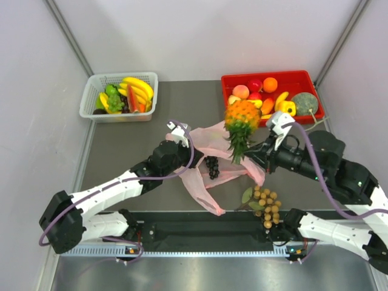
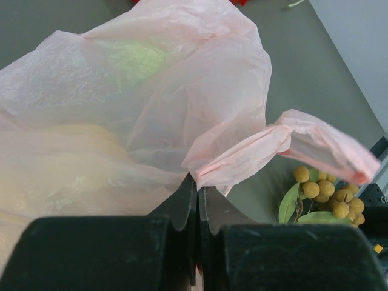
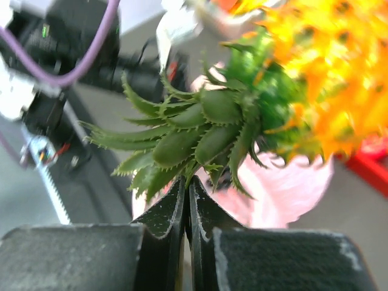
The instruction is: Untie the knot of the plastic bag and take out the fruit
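The pale-pink plastic bag (image 1: 209, 159) lies open at the table's middle, its handles apart; no knot shows. My left gripper (image 1: 182, 138) is shut on the bag's film (image 2: 200, 176). My right gripper (image 1: 250, 156) is shut on a leaf of the green crown (image 3: 194, 130) of the orange pineapple (image 1: 241, 117) and holds it above the bag. Dark purple grapes (image 1: 211, 165) lie on the bag. Tan grapes with a leaf (image 1: 267, 205) lie on the table in front, also in the left wrist view (image 2: 327, 193).
A white mesh basket (image 1: 119, 96) with bananas and green pieces stands at the back left. A red tray (image 1: 273, 94) with several fruits stands at the back right. Grey walls close in both sides.
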Robot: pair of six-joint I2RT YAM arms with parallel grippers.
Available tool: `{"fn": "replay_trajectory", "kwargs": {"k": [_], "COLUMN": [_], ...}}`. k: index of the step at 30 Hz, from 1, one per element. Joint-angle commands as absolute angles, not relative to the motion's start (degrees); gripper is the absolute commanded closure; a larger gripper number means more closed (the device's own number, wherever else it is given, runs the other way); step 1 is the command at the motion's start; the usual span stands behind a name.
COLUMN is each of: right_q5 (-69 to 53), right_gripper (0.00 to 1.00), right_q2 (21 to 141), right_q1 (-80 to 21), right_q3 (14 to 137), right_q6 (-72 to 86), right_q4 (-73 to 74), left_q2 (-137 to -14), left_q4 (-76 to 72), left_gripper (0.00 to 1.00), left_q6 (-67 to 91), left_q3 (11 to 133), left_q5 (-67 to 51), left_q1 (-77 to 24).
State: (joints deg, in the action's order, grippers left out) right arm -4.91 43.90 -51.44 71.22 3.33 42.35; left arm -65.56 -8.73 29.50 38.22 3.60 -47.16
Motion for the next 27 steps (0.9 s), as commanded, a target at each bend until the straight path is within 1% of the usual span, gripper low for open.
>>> {"fn": "replay_trajectory", "kwargs": {"k": [1, 2, 3, 5, 7, 10, 11, 14, 15, 17, 18, 20, 21, 23, 25, 27], "right_q5": [2.5, 8.6, 11.2, 16.3, 17.8, 14.9, 14.3, 13.0, 12.1, 7.2, 6.3, 4.1, 3.4, 1.3, 1.1, 1.0], "right_gripper": [1.00, 1.00, 1.00, 1.00, 1.00, 1.00, 1.00, 1.00, 1.00, 1.00, 1.00, 1.00, 1.00, 1.00, 1.00, 1.00], "right_q2": [42.6, 42.7, 43.1, 43.8, 46.3, 51.5, 52.7, 58.3, 61.8, 65.5, 70.0, 74.9, 79.6, 84.3, 90.3, 96.7], "right_q1": [-50.6, -50.5, -50.4, -49.9, -48.1, -42.7, -39.1, -32.4, -27.3, -21.9, -17.4, -11.6, -9.9, -6.9, -5.8, -4.0], "right_q3": [76.2, 76.5, 76.4, 76.5, 77.3, 79.4, 80.0, 81.9, 83.0, 84.5, 86.2, 89.4, 90.4, 93.7, 95.4, 99.8], "right_q6": [2.5, 3.0, 3.5, 3.9, 4.7, 5.5, 5.7, 6.0, 6.8, 7.8, 9.0, 9.5, 9.9, 8.8, 7.3, 6.5], "right_q4": [37.5, 37.7, 37.7, 37.8, 38.3, 38.7, 38.3, 35.1, 34.1, 31.8, 31.3, 30.2, 29.5, 27.6, 25.8, 25.7], "left_q2": [-63.9, -63.7, -63.6, -63.5, -63.5, -63.4, -63.2, -62.6, -62.6, -62.3, -62.2, -61.9, -61.5, -61.0, -60.2, -59.9], "left_q4": [-10.1, -10.2, -10.3, -10.5, -10.4, -10.3, -10.2, -10.0, -9.9, -9.7, -9.5, -9.0, -8.9, -8.3, -8.1, -7.7], "left_gripper": [1.00, 1.00, 1.00, 1.00, 1.00, 1.00, 1.00, 1.00, 1.00, 1.00, 1.00, 1.00, 1.00, 1.00, 1.00, 1.00], "left_q6": [29.3, 29.5, 29.6, 29.7, 29.6, 29.6, 29.6, 29.7, 29.7, 29.7, 29.7, 30.0, 30.1, 30.3, 30.4, 30.4], "left_q3": [38.8, 38.8, 38.5, 38.3, 38.1, 38.2, 38.2, 38.3, 38.3, 38.4, 38.5, 38.5, 38.5, 38.2, 38.0, 37.6], "left_q5": [2.5, 2.5, 2.2, 2.1, 1.8, 1.2, 1.1, 0.8, 0.6, 0.3, 0.3, -1.8, -2.0, -2.4, -2.5, -2.3], "left_q1": [-47.1, -47.1, -47.1, -47.1, -47.0, -47.0, -47.1, -47.1, -47.1, -47.1, -47.1, -47.1, -47.1, -47.0, -47.1, -47.0]}}
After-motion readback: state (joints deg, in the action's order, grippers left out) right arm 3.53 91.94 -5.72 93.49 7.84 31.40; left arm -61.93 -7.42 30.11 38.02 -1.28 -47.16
